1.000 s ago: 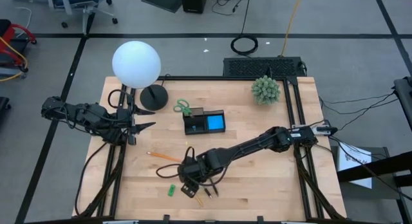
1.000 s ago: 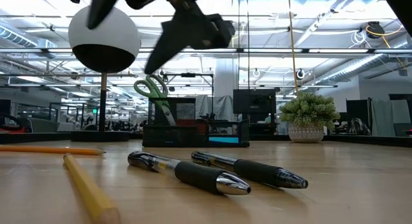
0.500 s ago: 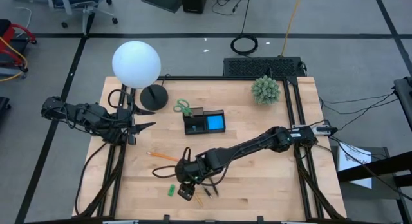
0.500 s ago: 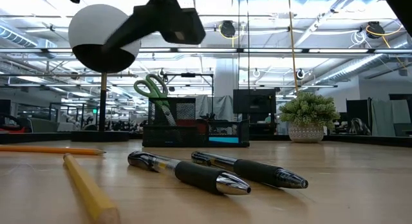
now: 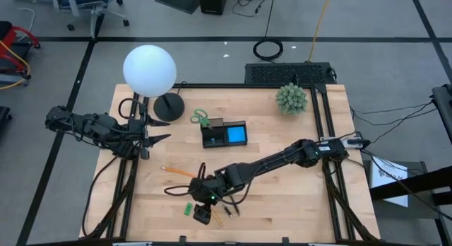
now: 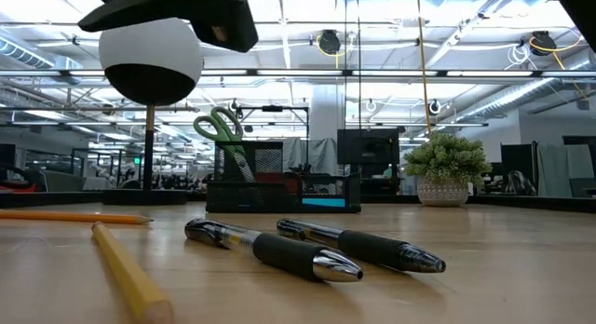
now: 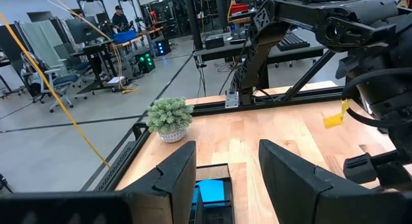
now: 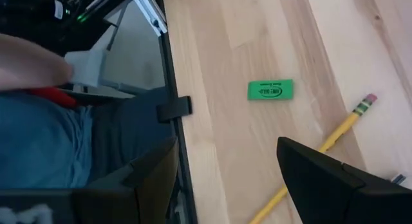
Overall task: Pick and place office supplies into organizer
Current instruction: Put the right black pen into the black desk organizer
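A: What stands around the work on the table (image 5: 296, 193)?

B: A lamp with a white globe (image 5: 149, 69) and a round black base (image 5: 168, 106) near the far left corner, and a small spiky plant (image 5: 291, 98) toward the far right corner. Neither is close to the near edge, where the right arm reaches.

A: Where are the supplies?

B: The organizer (image 5: 224, 134) sits mid-table toward the far edge, with the green-handled scissors (image 5: 200, 119) standing at its left end and the blue sticky pad (image 5: 236, 136) inside it. An orange pencil (image 5: 178, 172) lies left of centre. The green eraser (image 8: 270, 89) lies near the near edge, a yellow pencil (image 8: 335, 135) just beside it and apart from it. Two dark pens (image 6: 312, 249) lie side by side close to that edge.

A: And the tools?

B: The right tool (image 5: 203, 215) hangs over the near edge, fingers spread with nothing between them; the eraser lies just to its left, untouched. The left tool (image 5: 154, 140) waits at the left edge, fingers apart, holding nothing, pointing toward the organizer.
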